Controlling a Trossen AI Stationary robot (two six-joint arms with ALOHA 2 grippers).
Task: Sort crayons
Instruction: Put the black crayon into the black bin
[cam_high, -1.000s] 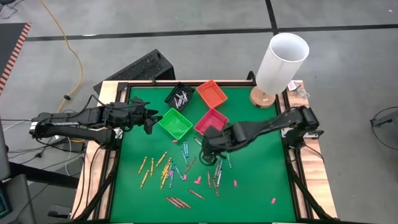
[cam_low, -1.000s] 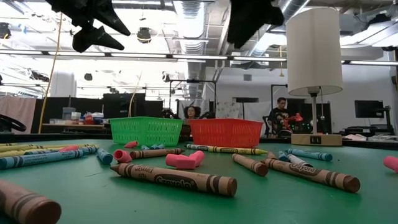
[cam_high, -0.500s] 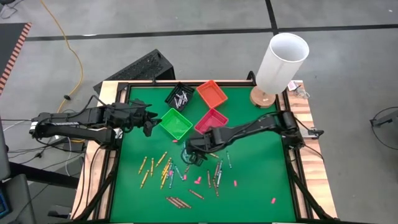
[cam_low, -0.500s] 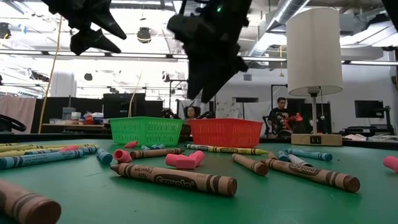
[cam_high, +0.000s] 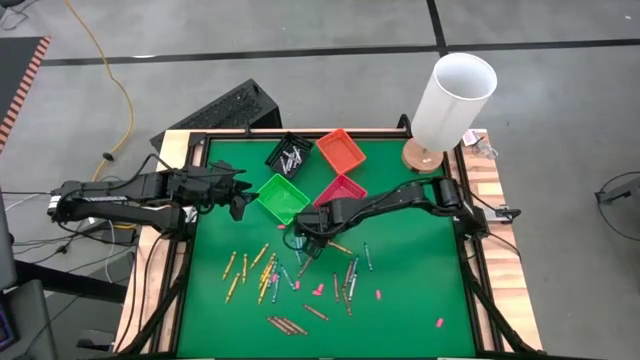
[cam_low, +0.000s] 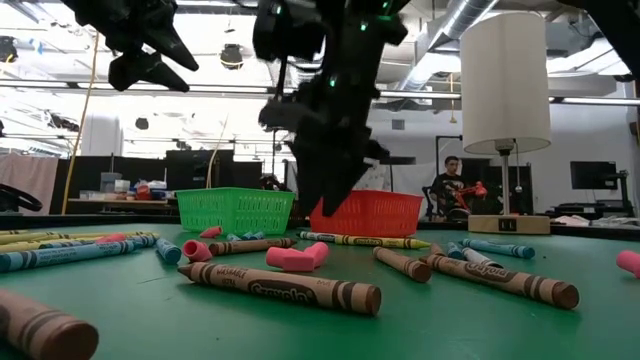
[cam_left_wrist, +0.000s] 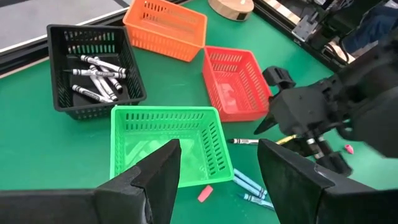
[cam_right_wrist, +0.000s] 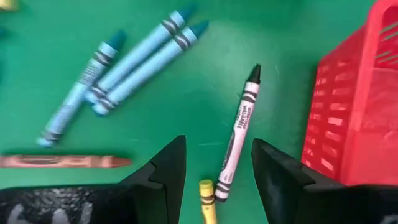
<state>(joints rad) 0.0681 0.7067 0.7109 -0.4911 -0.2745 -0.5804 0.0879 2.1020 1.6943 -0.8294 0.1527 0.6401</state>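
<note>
Nearest the low camera, brown crayons lie flat on the green table, with a pink bit just behind them and more crayons, yellow ones among them, scattered over the near half of the mat; farther in, the right gripper hangs low over the table just in front of the red bin, its two fingers spread apart and holding nothing; between those fingers in the right wrist view lies a grey-wrapped crayon with a black tip, resting on the mat just beside the red bin's wall, with the end of a yellow crayon touching or nearly touching its lower end; three blue crayons lie close together near it, and an orange-brown crayon lies apart from them; beside this, the left gripper is raised off the table at the green bin's left edge, its fingers wide apart and empty, looking down over that bin, which shows no crayons; beyond the green and red bins stand the black bin, holding several grey and white crayons, and the orange bin; farthest back, at the table's right rear corner, stands a lamp with a white shade on a round wooden base.
</note>
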